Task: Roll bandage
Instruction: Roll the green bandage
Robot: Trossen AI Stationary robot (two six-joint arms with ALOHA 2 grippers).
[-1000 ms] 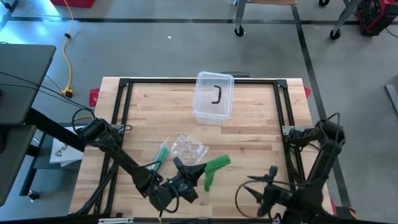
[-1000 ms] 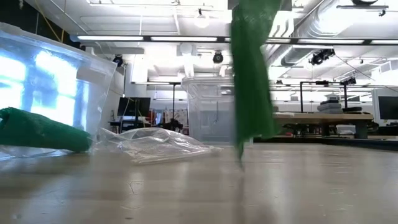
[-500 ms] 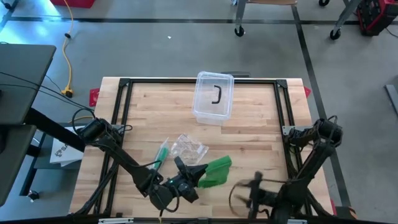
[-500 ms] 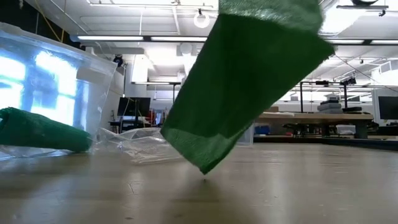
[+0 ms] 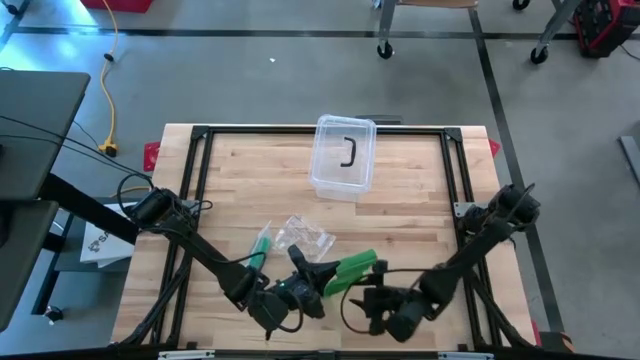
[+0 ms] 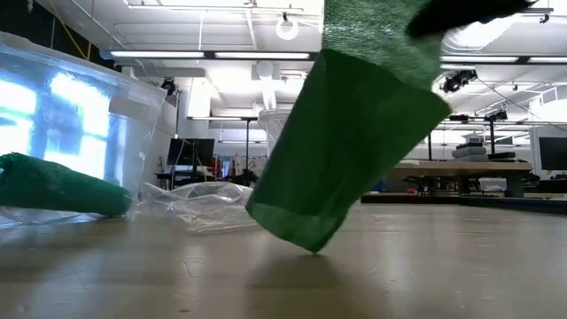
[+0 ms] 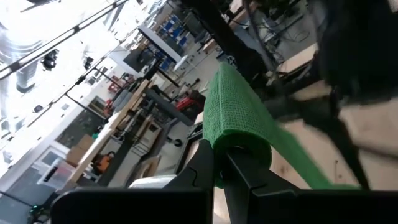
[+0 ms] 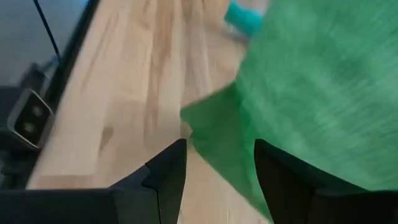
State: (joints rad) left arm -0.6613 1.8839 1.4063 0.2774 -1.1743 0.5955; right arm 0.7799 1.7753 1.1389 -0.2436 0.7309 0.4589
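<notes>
A green bandage (image 5: 356, 267) is held up over the near middle of the table; its loose strip (image 6: 350, 151) hangs down and its lower corner (image 6: 306, 237) touches the wood. My left gripper (image 5: 318, 273) is shut on its rolled end. My right gripper (image 5: 364, 295) is open, just right of the hanging strip, which fills the right wrist view (image 8: 305, 93) ahead of the fingers. A second green roll (image 5: 260, 247) lies on the table to the left, next to a clear plastic wrapper (image 5: 303, 237). My left gripper pinches the rolled end of the bandage (image 7: 239, 134) between its two fingers (image 7: 205, 163), coming from the table's near left at a slant. The roll is lifted clear and the strip (image 7: 308, 168) trails down from it to the table. Whether my right gripper touches the strip cannot be told.
A clear plastic box (image 5: 343, 155) with a dark clip inside stands at the far middle. A black frame (image 5: 455, 170) runs along the table's edges. Bare wood lies at the right and far left.
My right gripper has swung from the near right corner toward the table's left, up to the bandage. The hanging strip has turned from edge-on to broadside in the low view, and its lower end now rests on the table.
</notes>
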